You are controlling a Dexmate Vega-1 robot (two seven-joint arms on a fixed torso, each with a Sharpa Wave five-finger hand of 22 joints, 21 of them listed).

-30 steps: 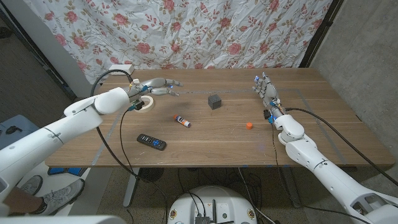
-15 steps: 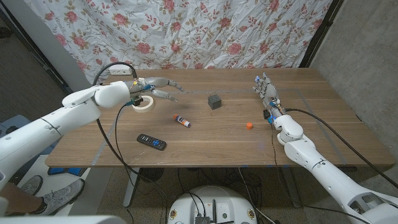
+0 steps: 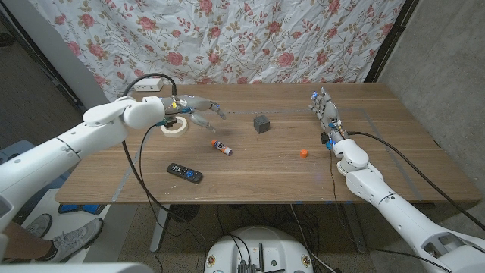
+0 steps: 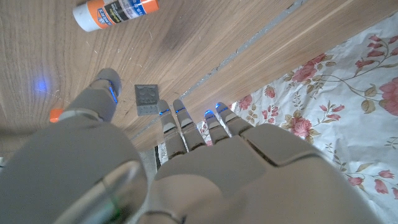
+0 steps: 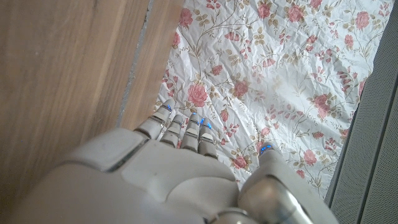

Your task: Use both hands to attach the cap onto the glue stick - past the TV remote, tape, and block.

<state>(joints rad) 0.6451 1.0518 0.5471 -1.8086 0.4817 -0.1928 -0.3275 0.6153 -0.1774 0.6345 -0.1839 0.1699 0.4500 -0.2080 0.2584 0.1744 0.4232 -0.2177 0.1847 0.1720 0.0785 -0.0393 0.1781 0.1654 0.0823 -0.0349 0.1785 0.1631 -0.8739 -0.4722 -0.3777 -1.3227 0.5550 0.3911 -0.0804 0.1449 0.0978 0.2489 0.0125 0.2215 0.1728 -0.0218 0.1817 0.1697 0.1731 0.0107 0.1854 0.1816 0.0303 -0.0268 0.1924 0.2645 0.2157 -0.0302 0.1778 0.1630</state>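
Hovering left robot hand (image 3: 198, 107) partly hides tape (image 3: 175, 127); cap (image 4: 55, 114) apparently edge-clipped.

Item count on table (image 3: 250, 163):
- Glue stick (image 3: 222, 147): one, uncapped, just nearer robot than left hand (image 3: 198, 107) fingertips, and below them.
- Orange cap (image 3: 304, 152): one, near right hand (image 3: 324, 112), on its inner side.
- TV remote (image 3: 185, 173): one, nearer robot than left hand.
- Tape roll (image 3: 174, 127): one, just beside left hand wrist.
- Grey block (image 3: 261, 123): one, between hands, closer to left hand fingertips.
- Robot hands: two.
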